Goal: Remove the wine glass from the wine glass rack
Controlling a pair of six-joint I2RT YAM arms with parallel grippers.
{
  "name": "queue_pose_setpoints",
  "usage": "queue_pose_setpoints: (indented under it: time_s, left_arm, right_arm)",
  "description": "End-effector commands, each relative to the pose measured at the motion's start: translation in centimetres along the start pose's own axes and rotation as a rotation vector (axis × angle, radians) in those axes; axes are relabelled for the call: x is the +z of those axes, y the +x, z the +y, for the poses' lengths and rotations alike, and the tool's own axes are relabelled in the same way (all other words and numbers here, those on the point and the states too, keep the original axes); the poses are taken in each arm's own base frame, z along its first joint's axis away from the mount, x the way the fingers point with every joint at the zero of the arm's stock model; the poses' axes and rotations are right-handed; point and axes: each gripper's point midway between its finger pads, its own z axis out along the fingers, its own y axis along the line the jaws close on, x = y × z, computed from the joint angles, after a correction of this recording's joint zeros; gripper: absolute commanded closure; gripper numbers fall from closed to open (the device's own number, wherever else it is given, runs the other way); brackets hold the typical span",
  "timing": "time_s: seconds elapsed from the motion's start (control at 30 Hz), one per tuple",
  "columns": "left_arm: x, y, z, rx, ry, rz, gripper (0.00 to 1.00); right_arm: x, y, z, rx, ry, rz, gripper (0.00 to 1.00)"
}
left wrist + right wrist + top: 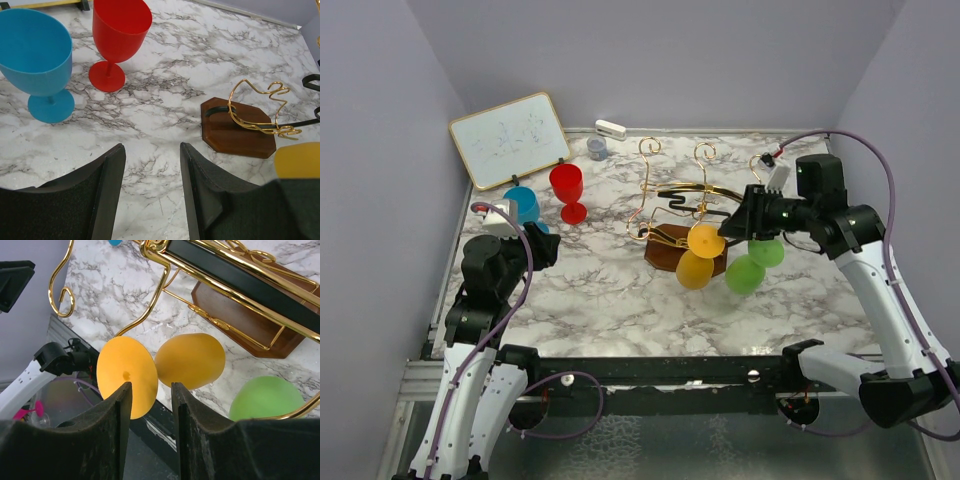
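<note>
The wine glass rack [672, 200], gold wire with a black ring on a brown wooden base, stands mid-table. A yellow wine glass [697, 268] hangs upside down from it, foot up, and a green glass [746, 273] hangs beside it. My right gripper [733, 222] is open at the yellow glass's foot. In the right wrist view my right gripper [151, 387] has its jaws either side of the gap between the yellow foot disc [125, 372] and the bowl [192, 360]; the stem is hidden. My left gripper [545, 245] is open and empty over the table, as the left wrist view [152, 150] shows.
A blue glass [523, 205] and a red glass [567, 185] stand upright at the left, just beyond my left gripper. A whiteboard [510, 138] leans at the back left. A small grey cup [597, 148] and a white object [610, 128] sit by the back wall.
</note>
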Motion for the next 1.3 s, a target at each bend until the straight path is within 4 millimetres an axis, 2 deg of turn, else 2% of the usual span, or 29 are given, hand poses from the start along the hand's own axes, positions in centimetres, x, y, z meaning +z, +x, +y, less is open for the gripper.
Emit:
queue_pose_setpoints:
  time_s: [0.0,0.57,0.77,1.13,1.27]
  left_arm:
    - [0.1,0.2,-0.6,-0.004,0.031,0.007,0.50]
    - [0.1,0.2,-0.6,-0.003,0.033,0.008,0.50]
    - [0.1,0.2,-0.6,-0.003,0.034,0.009,0.50]
    - [0.1,0.3,-0.6,-0.002,0.031,0.009,0.50]
    - [0.1,0.3,-0.6,-0.001,0.032,0.010,0.50]
  right_arm:
    - [0.7,-0.3,0.3,-0.017,0.000,-0.010,0.62]
    - [3.0,1.0,1.1,-0.032,0.006,0.041,0.61]
    - [2.8,0.6,1.5,-0.038,0.002,0.019,0.78]
    - [2.0,-0.2,2.9,-0.046,-0.049,-0.027,0.96]
    - [1.6,-0.7,3.4,-0.042,-0.063,-0.060,0.99]
